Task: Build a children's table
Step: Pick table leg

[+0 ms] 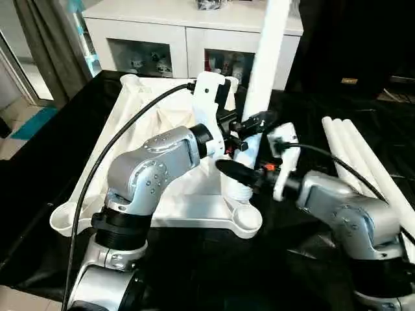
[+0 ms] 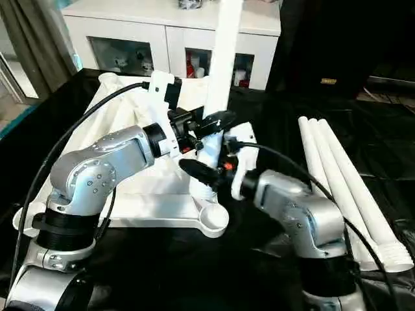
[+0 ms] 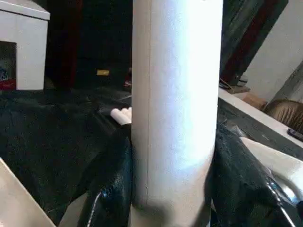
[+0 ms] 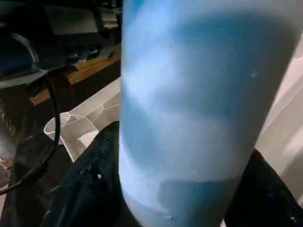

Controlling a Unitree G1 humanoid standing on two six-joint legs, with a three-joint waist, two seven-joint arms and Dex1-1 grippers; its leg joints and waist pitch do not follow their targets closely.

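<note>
1. The children's table top lies upside down on the black tabletop, ribbed side up.
2. One upright leg stands at the top's near right corner socket.
3. Left gripper fingers clasp that leg.
4. Right gripper fingers clasp it lower down.
5. Three spare legs lie at right.

White tabletop, white tube legs, black sheet (glossy), silver forearms
</note>
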